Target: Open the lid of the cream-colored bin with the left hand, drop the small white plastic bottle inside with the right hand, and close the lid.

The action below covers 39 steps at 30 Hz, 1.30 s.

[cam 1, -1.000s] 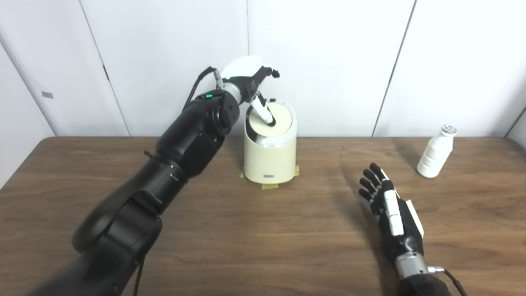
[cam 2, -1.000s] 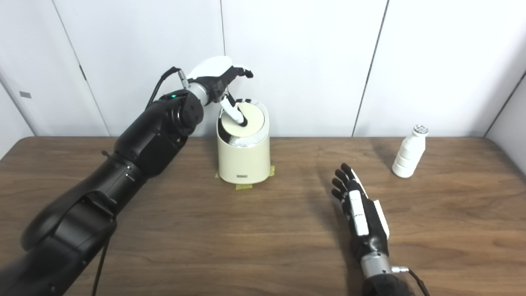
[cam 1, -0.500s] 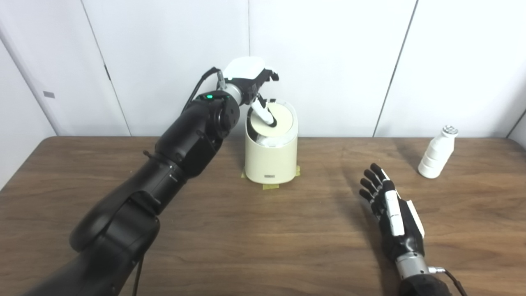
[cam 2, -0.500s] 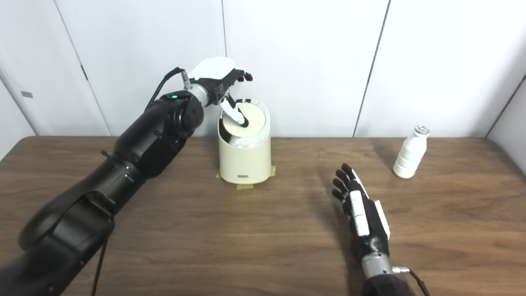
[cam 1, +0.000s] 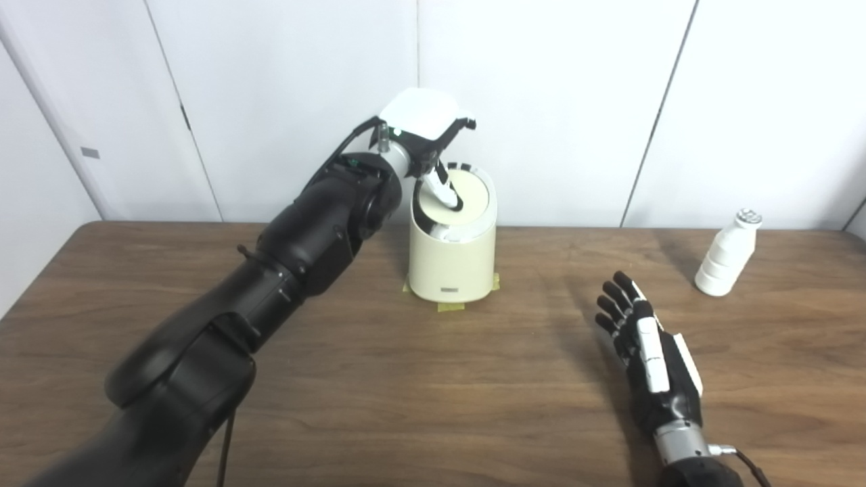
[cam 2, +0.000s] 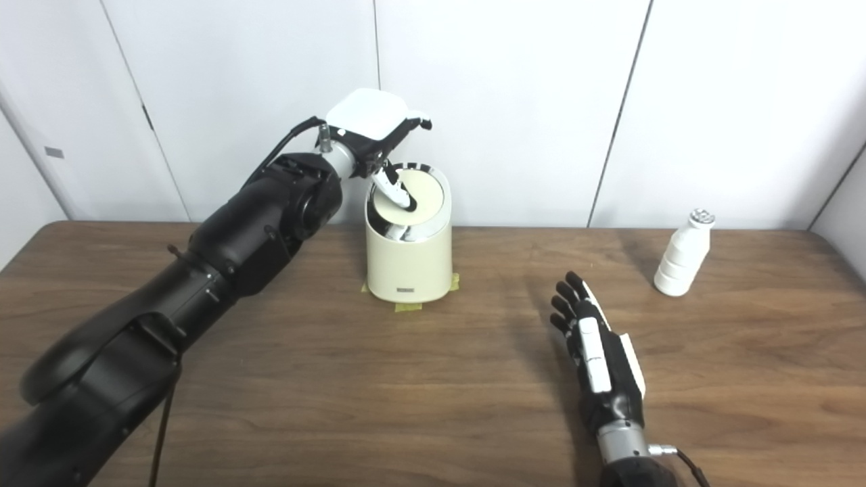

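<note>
The cream-colored bin stands on yellow tape at the table's back middle. Its round lid is shut, with a dark reflection showing at its front edge. My left hand hovers over the bin with its fingers apart, and one finger presses down on the lid's front part. The small white plastic bottle stands upright at the far right, apart from both hands. My right hand lies open near the table, well short of the bottle, holding nothing.
The brown wooden table runs across the whole view. White wall panels rise close behind the bin and the bottle. My left arm stretches diagonally over the table's left half.
The camera has shifted a little. My left hand has turned over the bin, its finger still on the lid, which stays shut. The right hand and the bottle stay put.
</note>
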Available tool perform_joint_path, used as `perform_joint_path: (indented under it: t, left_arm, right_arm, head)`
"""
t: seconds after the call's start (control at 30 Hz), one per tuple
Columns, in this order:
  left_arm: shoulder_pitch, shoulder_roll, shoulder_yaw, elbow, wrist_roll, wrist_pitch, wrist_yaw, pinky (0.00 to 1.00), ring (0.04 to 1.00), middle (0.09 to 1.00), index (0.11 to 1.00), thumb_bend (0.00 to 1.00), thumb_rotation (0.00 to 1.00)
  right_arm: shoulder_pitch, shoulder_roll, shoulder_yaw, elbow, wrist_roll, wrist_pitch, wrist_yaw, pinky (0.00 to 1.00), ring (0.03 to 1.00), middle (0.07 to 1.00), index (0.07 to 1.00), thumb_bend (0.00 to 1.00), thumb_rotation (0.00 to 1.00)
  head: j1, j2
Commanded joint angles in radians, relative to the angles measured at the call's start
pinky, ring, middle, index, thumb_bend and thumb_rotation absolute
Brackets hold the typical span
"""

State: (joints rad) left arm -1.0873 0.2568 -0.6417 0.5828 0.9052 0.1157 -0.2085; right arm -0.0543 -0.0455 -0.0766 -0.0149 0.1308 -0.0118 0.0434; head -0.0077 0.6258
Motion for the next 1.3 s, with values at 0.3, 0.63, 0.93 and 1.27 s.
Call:
perform_joint_path:
  t: [0.3,0.63,0.93,1.27]
  left_arm:
    - [-0.043,-0.002,0.161,-0.104,-0.143,0.103,-0.17,0.73,0.857,0.89,0.867,0.98,0.06]
    - [-0.013,0.025,0.407,-0.247,-0.409,0.219,-0.256,0.72,0.793,0.82,0.832,0.82,0.08]
    - [0.157,0.003,0.606,-0.357,-0.617,0.238,-0.148,0.67,0.728,0.767,0.79,0.57,0.26]
    - [0.427,-0.059,0.744,-0.617,-0.813,0.295,-0.062,0.76,0.795,0.822,0.859,0.42,0.55]
  right_arm:
    - [0.007,0.007,-0.007,-0.023,0.017,-0.01,0.0,0.89,0.913,0.921,0.924,0.53,0.91]
    - [0.008,0.001,-0.012,-0.021,0.027,-0.008,0.002,0.88,0.904,0.911,0.92,0.54,0.88]
    - [0.008,-0.004,-0.011,-0.027,0.033,-0.004,0.007,0.86,0.901,0.909,0.917,0.55,0.83]
    - [0.008,-0.012,-0.013,-0.045,0.029,0.015,0.001,0.87,0.903,0.912,0.926,0.54,0.77]
  head:
    - [-0.004,0.006]
    - [-0.001,0.011]
    - [-0.004,0.017]
    - [0.003,0.019]
